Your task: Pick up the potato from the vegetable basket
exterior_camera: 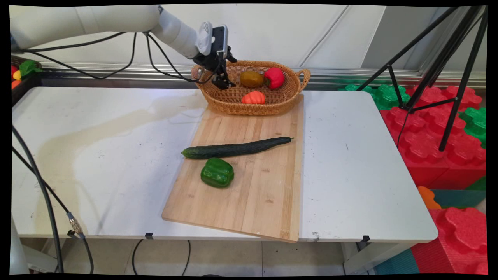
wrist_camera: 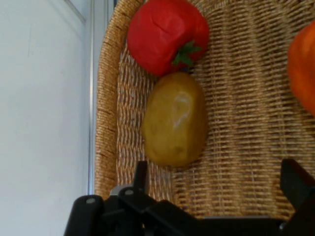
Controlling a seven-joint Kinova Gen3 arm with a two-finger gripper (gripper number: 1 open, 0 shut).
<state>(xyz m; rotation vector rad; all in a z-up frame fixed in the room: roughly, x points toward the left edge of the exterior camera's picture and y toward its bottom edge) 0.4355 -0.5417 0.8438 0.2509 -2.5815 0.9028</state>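
My gripper (exterior_camera: pixel 223 82) hangs open and empty over the left end of a wicker basket (exterior_camera: pixel 233 107). A brown potato (exterior_camera: pixel 251 79) is the nearest thing to it, just to its right. Beside the potato lies a red pepper (exterior_camera: pixel 274 77), and a small orange pumpkin (exterior_camera: pixel 253 98) sits at the basket's front. In the hand view the gripper (wrist_camera: pixel 216 169) has its fingers spread wide above the woven basket floor (wrist_camera: pixel 246 123). There the potato (wrist_camera: pixel 174 120) lies just ahead of the left finger, with the red pepper (wrist_camera: pixel 165 34) beyond it and the pumpkin (wrist_camera: pixel 302 64) at the right edge.
The basket stands on the far end of a wooden cutting board (exterior_camera: pixel 264 194), which also carries a long cucumber (exterior_camera: pixel 237 148) and a green bell pepper (exterior_camera: pixel 217 172). A black tripod (exterior_camera: pixel 447 77) and red and green foam blocks (exterior_camera: pixel 428 136) are off the table's right side. A bin of vegetables (exterior_camera: pixel 21 72) is at far left.
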